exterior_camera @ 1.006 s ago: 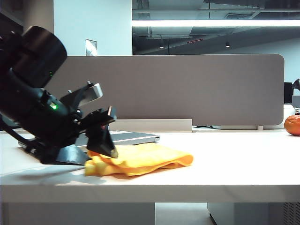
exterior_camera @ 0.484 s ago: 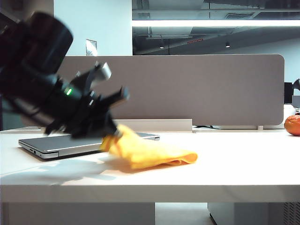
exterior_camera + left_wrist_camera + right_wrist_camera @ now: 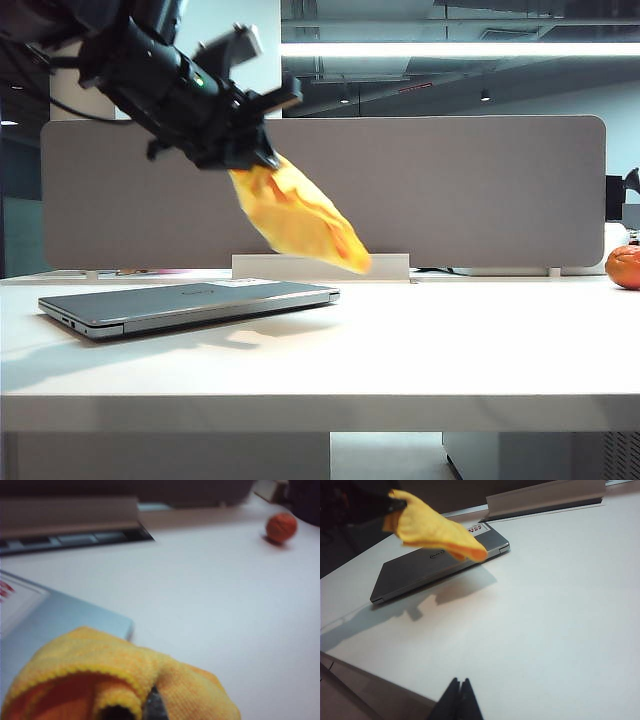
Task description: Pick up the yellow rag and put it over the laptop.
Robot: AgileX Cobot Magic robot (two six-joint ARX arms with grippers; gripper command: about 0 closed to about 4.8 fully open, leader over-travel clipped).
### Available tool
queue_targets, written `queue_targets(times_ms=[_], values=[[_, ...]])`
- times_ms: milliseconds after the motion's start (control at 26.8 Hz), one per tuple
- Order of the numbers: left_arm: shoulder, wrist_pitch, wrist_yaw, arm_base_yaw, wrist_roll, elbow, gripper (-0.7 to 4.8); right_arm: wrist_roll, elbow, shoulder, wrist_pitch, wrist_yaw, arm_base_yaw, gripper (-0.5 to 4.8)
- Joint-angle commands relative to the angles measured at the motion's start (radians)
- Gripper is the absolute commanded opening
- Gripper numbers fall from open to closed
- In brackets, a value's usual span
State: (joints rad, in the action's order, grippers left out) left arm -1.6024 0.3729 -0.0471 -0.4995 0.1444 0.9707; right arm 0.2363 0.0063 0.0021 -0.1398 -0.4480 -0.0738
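Above the flat silver laptop [image 3: 190, 303], the left pincer [image 3: 258, 150] pinches the soft crumpled yellow rag [image 3: 298, 218]; right pincer [image 3: 458, 692] closed, empty.

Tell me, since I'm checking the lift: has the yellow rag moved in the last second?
Yes. The yellow rag went up off the table, now hanging from the shut left gripper against the grey partition panel, above the laptop.

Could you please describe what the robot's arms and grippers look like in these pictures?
The left arm is black and bulky, with a small green light and a light grey block on its wrist. The left gripper has dark, angular fingers. Of the right gripper, only two thin black fingertips show, pressed together into a point. I can't make out any markings.
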Motion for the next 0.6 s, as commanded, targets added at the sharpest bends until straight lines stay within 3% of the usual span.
queue_targets(times_ms=[37, 335, 596], values=[[0.004, 0.002, 0.034, 0.050, -0.042, 0.047, -0.06, 0.002, -0.006, -0.001, 0.016, 0.001, 0.000, -0.05], [-0.074, 0.019, 0.047, 0.200, -0.043, 0.129, -0.06, 0.002, -0.006, -0.001, 0.016, 0.002, 0.000, -0.05], [-0.227, 0.018, 0.001, 0.259, -0.043, 0.165, -0.06, 0.002, -0.006, -0.001, 0.017, 0.002, 0.000, -0.05]])
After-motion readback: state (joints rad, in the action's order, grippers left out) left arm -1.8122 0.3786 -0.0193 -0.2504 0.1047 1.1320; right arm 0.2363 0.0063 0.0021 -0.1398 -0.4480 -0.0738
